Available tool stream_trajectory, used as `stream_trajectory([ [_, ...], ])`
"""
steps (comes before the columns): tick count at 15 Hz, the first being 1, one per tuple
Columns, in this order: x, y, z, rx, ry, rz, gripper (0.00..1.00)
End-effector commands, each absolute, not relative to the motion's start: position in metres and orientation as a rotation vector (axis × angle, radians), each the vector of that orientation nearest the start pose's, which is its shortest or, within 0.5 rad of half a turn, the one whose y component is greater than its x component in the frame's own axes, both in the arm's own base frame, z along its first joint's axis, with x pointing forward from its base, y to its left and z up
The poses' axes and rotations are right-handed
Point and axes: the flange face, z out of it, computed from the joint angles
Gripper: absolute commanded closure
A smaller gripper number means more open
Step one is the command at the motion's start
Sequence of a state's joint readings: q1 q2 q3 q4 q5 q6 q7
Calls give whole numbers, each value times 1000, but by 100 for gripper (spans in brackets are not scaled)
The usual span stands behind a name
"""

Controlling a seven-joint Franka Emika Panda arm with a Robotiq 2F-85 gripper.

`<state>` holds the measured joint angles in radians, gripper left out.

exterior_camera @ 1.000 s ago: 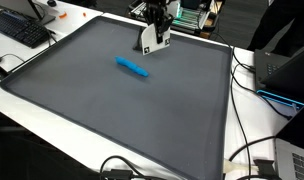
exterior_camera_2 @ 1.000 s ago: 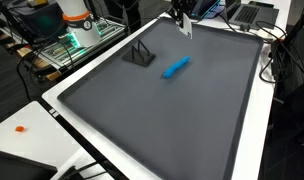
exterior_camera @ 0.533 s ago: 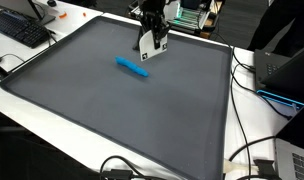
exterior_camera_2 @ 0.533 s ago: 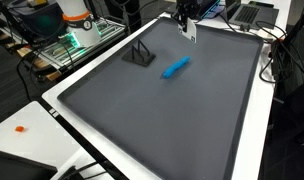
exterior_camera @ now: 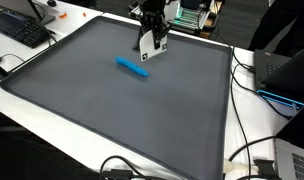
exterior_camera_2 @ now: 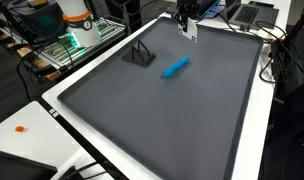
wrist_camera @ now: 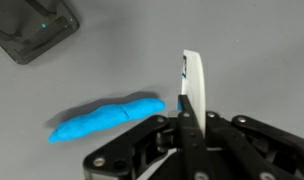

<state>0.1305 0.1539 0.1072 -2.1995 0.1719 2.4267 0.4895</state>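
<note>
**Hand carries its white card a little nearer the blue piece**

Compared with a second ago, the hand has shifted slightly across the grey mat with the white card. The move brought it a touch lower and closer to the blue piece. Over the last half second nothing visibly changes, and the blue piece and the black stand lie where they did.

In the wrist view the fingers are pressed together on the top edge of the white card, which hangs straight out beyond the fingertips with dark print along one side. Whether its free end touches the mat cannot be told.

The card looks thin, flat and very light. It is probably stiff enough to hold its shape but easy to bend or twist out of a pinch. Its smooth faces could let it slip, so a grip across the flat faces near one short edge suits it, and that is where the hand has it.

The blue piece lies on the mat just beside the card's tip, near the hand but apart from it. The black stand is farther off, beyond the blue piece.

Count: one white card, one blue piece, one black stand, one hand.
</note>
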Motion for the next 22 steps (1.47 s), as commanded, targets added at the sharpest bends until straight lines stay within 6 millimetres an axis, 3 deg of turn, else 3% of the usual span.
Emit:
stream_trajectory([
  [1, 545, 138, 312, -3032, 360, 2, 99],
  [4, 550, 144, 301, -3112, 154, 75, 99],
  [9, 566, 151, 284, -3242, -6, 130, 99],
  [22, 605, 145, 244, -3313, -140, 83, 99],
])
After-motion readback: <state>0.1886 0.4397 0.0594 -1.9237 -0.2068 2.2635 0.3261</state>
